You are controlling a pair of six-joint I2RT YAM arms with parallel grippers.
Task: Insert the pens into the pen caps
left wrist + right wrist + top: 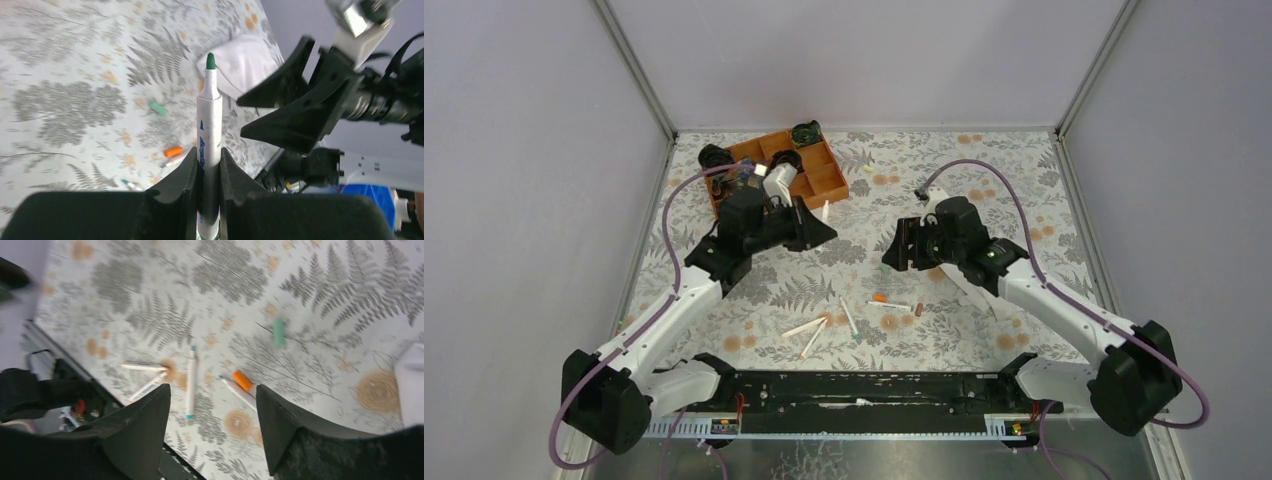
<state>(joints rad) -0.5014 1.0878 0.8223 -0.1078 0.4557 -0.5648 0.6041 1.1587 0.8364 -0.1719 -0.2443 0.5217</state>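
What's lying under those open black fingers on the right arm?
Fern-print cloth, with an orange pen cap, a green pen cap and several white pens. The right fingers themselves hide whatever lies along the view's bottom edge.

Smooth plastic over a matt printed cover.
The pen (209,125) has a smooth, faintly glossy white plastic barrel and a dull green tip. The left hand (207,152) and right hand (214,390) are matt black plastic. The tabletop (984,190) wears a matt fern-print covering. The orange cap (242,380) looks like smooth plastic, the tray (824,180) matt orange-brown wood, and the crumpled sheet (240,65) soft, matt white.
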